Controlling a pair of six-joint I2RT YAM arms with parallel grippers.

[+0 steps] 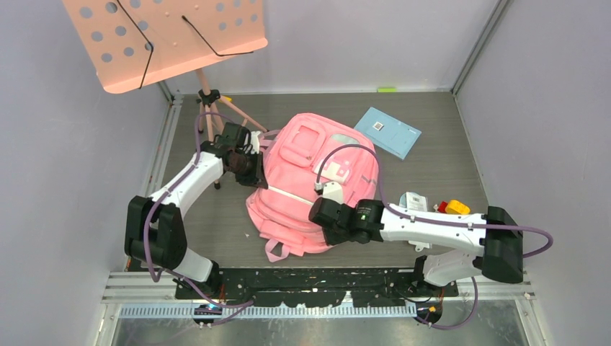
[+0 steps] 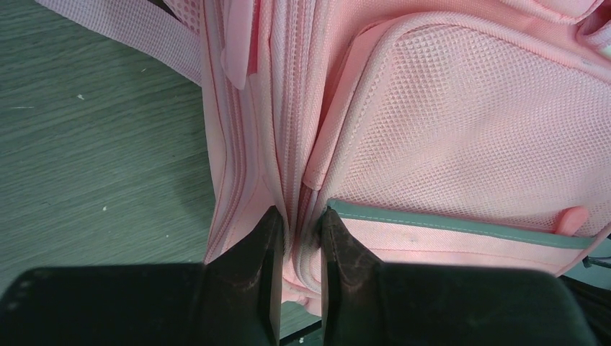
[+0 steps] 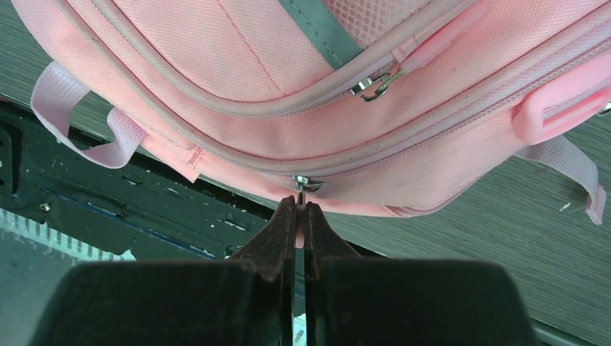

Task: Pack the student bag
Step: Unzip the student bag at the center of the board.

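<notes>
Student bag (image 1: 302, 169) lies front-up mid-surface (image 1: 439, 173). Soft, floppy and probably light; the fabric will bunch, so seams and pulls are the best holds. Left claw (image 2: 299, 234) clamped on its left side-seam fold. Right claw (image 3: 299, 216) pinched together on the near-edge zip pull (image 3: 302, 189).

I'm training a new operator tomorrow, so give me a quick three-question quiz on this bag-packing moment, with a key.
1. True or false: the blue book already lies inside the student bag.
2. What does the right gripper pinch? A) a shoulder strap B) a zip pull C) the music stand
3. Which gripper is clamped on a fold of fabric at the bag's side?

Key:
1. False. It lies on the table, beside the bag.
2. B.
3. The left gripper.
</notes>
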